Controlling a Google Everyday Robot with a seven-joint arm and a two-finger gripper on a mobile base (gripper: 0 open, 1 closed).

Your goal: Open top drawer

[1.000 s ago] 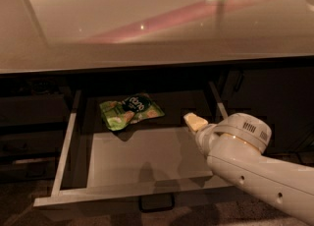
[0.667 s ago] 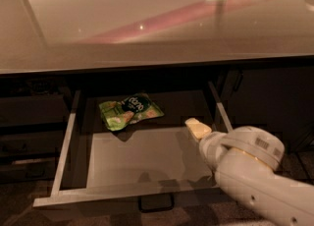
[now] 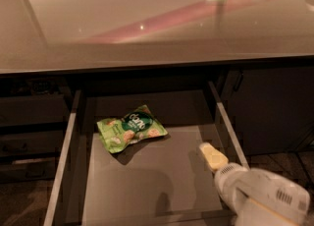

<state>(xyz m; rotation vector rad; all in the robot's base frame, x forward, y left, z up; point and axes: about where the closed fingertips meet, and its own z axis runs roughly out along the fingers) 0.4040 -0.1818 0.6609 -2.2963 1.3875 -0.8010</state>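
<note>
The top drawer (image 3: 147, 176) stands pulled far out below the counter, its pale grey flat floor showing between light side rails. Its front and handle are cut off by the bottom edge of the view. A green snack bag (image 3: 130, 128) lies on the drawer floor toward the back left. My gripper (image 3: 212, 155) shows as a pale yellow tip above the drawer's right side, near the right rail, on the white arm (image 3: 265, 198) at the bottom right. It holds nothing that I can see.
A glossy pale countertop (image 3: 157, 18) overhangs the drawer. Slimmer dark drawer fronts (image 3: 29, 122) stack at the left. A dark cabinet door (image 3: 270, 107) with a vertical handle (image 3: 239, 80) stands at the right.
My arm has drawn back toward the lower right corner, and the gripper tip has moved right and down. The drawer and the snack bag have come further out.
</note>
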